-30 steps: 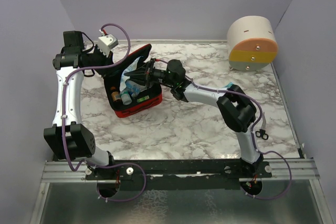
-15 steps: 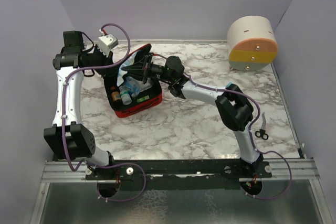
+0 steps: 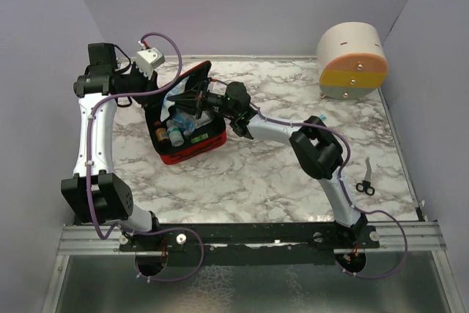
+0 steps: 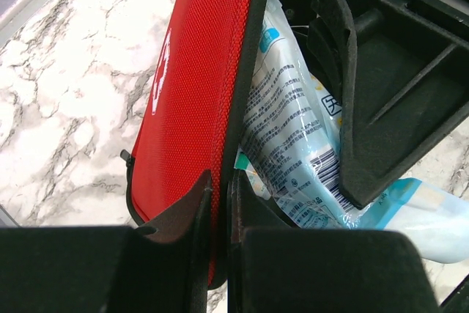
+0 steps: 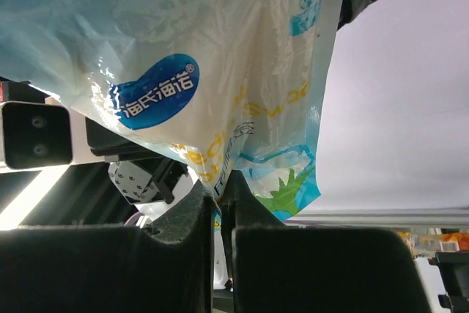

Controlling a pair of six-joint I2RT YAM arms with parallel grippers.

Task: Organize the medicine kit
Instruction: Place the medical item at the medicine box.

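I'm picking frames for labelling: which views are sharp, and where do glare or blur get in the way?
Top view: evenly lit, sharp, soft shadows on the table. Left wrist: red case weave and packet print crisp, foreground dark. Right wrist: the packet fills the frame, backlit, with glossy highlights.

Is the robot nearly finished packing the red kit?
Partly. Bottles already sit in the open kit. The left gripper pinches the lid up, and the right gripper holds a packet at it. Scissors lie out on the table, probably next, then closing.
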